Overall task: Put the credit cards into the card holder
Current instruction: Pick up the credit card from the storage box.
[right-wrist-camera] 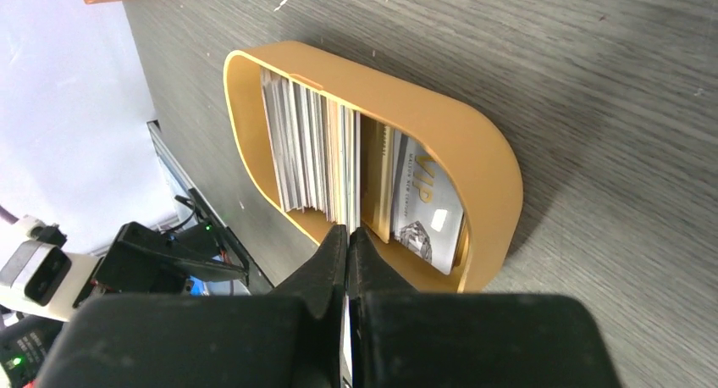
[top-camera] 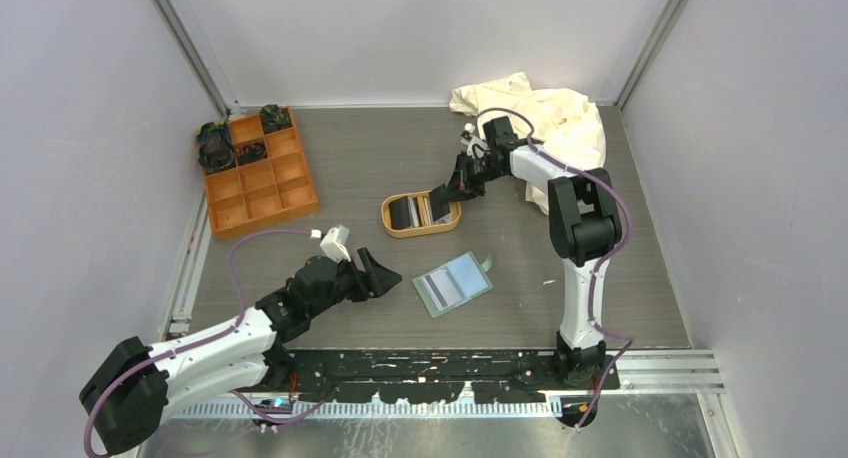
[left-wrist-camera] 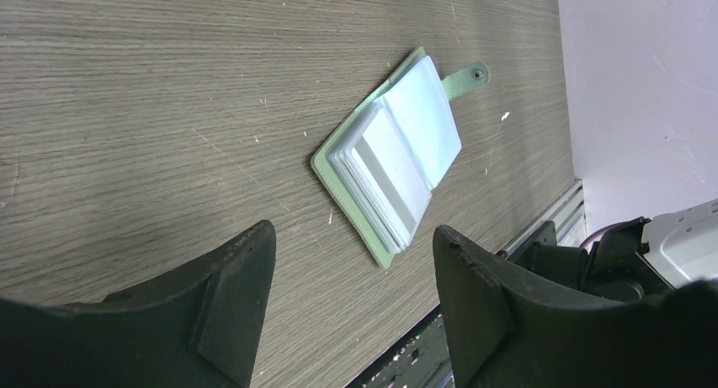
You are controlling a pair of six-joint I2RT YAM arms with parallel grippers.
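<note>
The sage-green card holder (top-camera: 452, 284) lies open on the table with pale cards in its sleeves and its snap tab (left-wrist-camera: 467, 77) pointing away. My left gripper (top-camera: 383, 275) hovers open just left of it; in the left wrist view the card holder (left-wrist-camera: 394, 159) lies beyond the open left gripper (left-wrist-camera: 351, 231). The credit cards (right-wrist-camera: 309, 151) stand on edge in an oval tan tray (right-wrist-camera: 474, 142), with a VIP card (right-wrist-camera: 423, 206) leaning in the other section. My right gripper (right-wrist-camera: 348, 230) is shut on the edge of one card at the stack's end, inside the tray (top-camera: 395, 228).
An orange compartment box (top-camera: 258, 173) with dark items in its far cells sits at the back left. A cream cloth (top-camera: 545, 113) is bunched at the back right, behind the right arm. A black rail (top-camera: 450, 363) runs along the near edge.
</note>
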